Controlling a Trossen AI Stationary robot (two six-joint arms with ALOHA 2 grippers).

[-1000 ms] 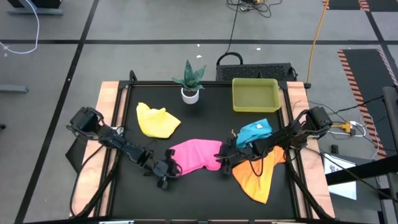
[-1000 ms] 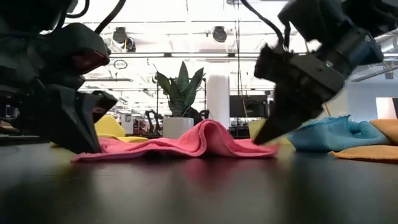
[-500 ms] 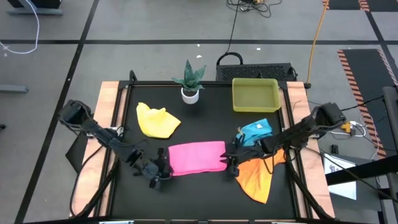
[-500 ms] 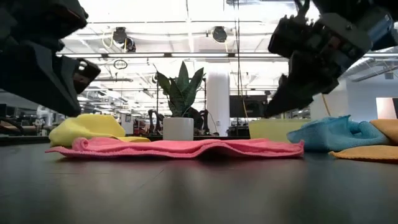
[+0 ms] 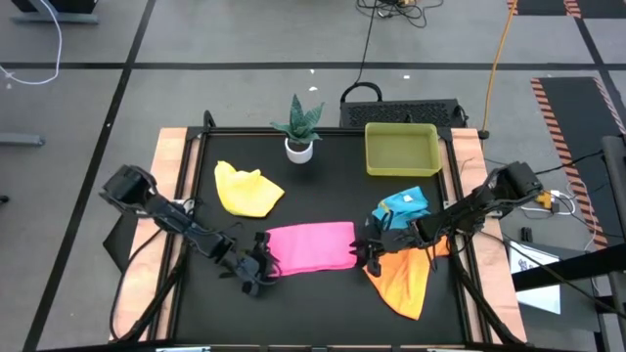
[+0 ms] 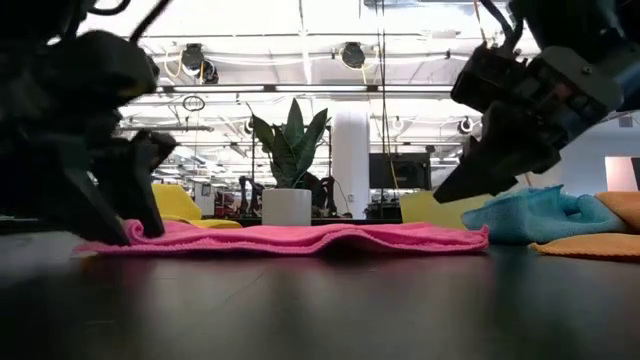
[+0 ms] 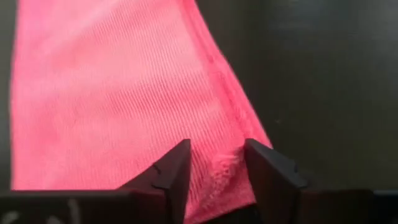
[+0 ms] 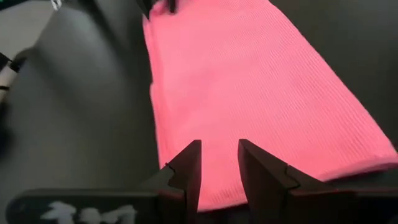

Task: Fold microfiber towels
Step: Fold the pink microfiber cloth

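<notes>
High view | pink towel lies flat at lower centre, soft, light, limp: take by corners | left gripper at its left edge, parted, holding nothing | right gripper at its right edge, part-open, empty

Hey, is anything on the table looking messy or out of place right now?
Three towels lie crumpled, not folded: the yellow towel near the plant, the blue towel and the orange towel bunched together by the right edge. Only the pink towel lies flat, between both grippers. Nothing looks spilled or damaged.
</notes>
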